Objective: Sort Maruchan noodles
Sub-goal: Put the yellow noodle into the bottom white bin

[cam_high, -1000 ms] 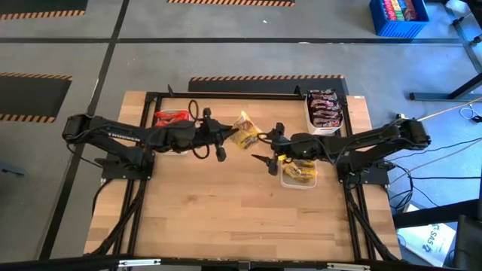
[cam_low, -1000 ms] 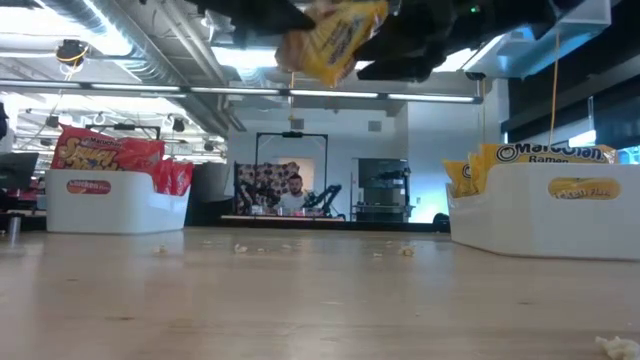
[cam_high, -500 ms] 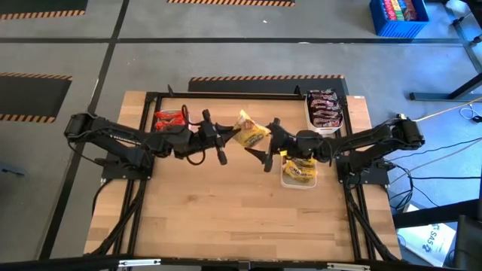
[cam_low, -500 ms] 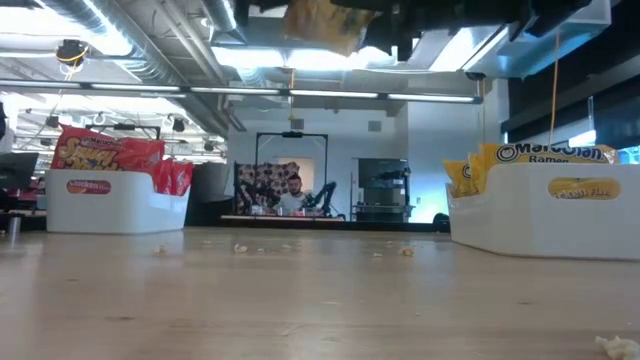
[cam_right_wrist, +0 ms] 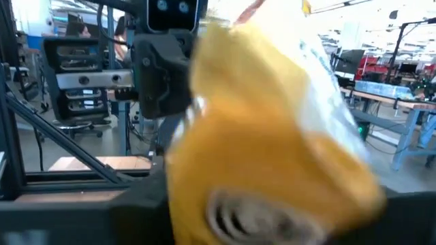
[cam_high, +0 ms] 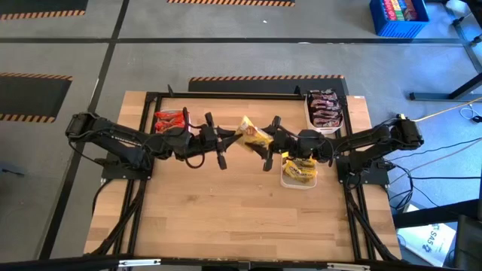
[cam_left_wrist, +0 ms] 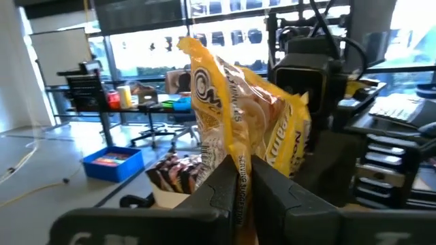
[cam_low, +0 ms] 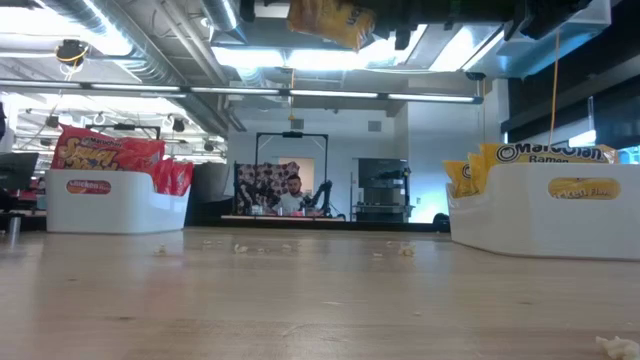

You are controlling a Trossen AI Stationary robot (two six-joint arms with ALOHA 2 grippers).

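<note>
Two dark arms are reaching toward each other above the middle of the wooden surface (cam_high: 226,218), both stretched low and nearly level from their bases at either side, meeting over a single yellow packet (cam_high: 254,134) of Maruchan noodles held in the air between them. The left claw (cam_left_wrist: 240,182) is gripping the packet, its two dark fingers pressed together on the bottom seam of the wrapper, which is standing upright and crumpled in front of that arm's wrist camera. The right claw (cam_high: 269,143) is coming in from the opposite side with its fingers spread around the packet's far end; whether they are actually pinching the wrapper cannot be told, as the yellow plastic is filling the right wrist view. From table height the packet is hanging at the top of the frame, well clear of the wood. A white tray of red packets (cam_low: 108,153) is sitting on the left side of the surface, a tray of yellow packets (cam_high: 299,173) is lying just under the right arm, and a tray of dark packets (cam_high: 324,108) is resting at the far right corner. A person (cam_low: 293,194) is sitting at a desk in the room behind.
</note>
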